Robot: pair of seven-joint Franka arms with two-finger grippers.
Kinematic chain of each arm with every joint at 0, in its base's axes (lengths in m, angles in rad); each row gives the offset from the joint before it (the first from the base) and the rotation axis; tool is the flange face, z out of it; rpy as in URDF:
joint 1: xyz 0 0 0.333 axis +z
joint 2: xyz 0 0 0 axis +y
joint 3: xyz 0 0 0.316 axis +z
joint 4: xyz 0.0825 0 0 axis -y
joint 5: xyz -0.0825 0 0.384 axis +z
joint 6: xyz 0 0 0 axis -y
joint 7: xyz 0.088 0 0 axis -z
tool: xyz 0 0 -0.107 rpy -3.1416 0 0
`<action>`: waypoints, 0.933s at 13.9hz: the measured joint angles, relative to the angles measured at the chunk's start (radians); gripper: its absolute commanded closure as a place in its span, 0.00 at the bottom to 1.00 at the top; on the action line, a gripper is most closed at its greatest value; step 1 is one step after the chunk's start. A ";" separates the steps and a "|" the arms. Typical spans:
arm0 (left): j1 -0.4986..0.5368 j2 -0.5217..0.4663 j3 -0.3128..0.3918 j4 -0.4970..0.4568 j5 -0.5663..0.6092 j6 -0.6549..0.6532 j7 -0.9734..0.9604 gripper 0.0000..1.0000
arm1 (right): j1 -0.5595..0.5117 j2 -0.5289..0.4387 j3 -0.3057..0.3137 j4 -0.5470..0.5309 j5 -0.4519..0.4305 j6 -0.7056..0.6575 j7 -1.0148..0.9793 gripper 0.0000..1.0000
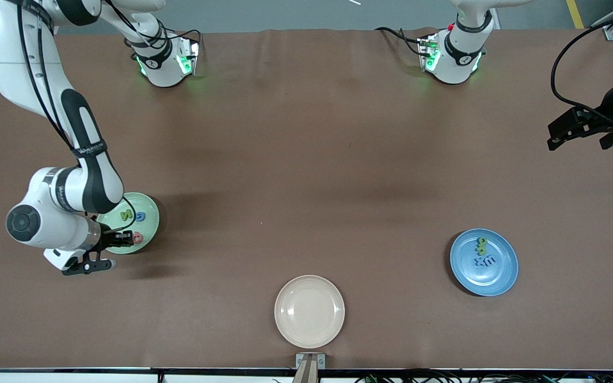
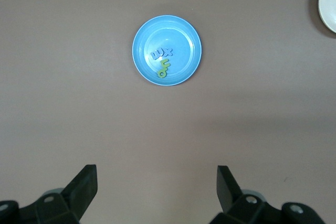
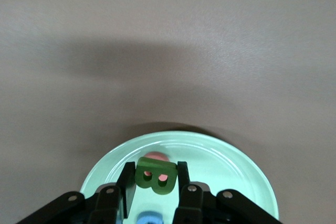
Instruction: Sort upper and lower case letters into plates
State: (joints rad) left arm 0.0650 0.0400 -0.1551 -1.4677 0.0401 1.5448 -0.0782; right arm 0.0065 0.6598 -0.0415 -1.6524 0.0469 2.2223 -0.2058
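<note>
My right gripper [image 3: 156, 180] is shut on a dark green letter B [image 3: 156, 176], held upright just over the mint green plate [image 3: 226, 166]. A pink-red letter [image 3: 157, 158] and a blue letter [image 3: 149, 217] lie in that plate below it. In the front view the right gripper [image 1: 125, 239] is over the plate [image 1: 147, 205] at the right arm's end, beside the pink-red letter [image 1: 137, 238], a light green letter [image 1: 125, 215] and a blue one [image 1: 140, 216]. The blue plate [image 1: 503, 276] holds green letters [image 1: 481, 246] and blue letters [image 1: 485, 261]. My left gripper [image 2: 157, 182] waits open and high, with nothing in it.
A cream-beige plate [image 1: 309, 311] with nothing in it sits near the table's front edge, between the two other plates. Both arm bases [image 1: 165, 61] stand along the table's back edge. The brown table surface [image 1: 306, 175] stretches between the plates.
</note>
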 measured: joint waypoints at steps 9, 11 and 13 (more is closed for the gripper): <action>-0.001 0.000 0.000 -0.001 0.000 0.000 0.000 0.00 | 0.001 0.025 0.019 -0.016 0.000 -0.006 -0.001 0.00; -0.001 0.000 0.000 -0.001 0.000 0.000 0.000 0.00 | 0.003 0.008 0.020 -0.011 0.000 -0.053 -0.001 0.00; -0.001 0.000 0.000 0.000 0.000 0.000 0.000 0.00 | 0.011 -0.058 0.021 0.000 0.005 -0.147 0.007 0.00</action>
State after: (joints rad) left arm 0.0643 0.0402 -0.1555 -1.4680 0.0401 1.5447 -0.0782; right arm 0.0175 0.6016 -0.0204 -1.6527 0.0516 2.0754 -0.1984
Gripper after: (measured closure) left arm 0.000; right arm 0.242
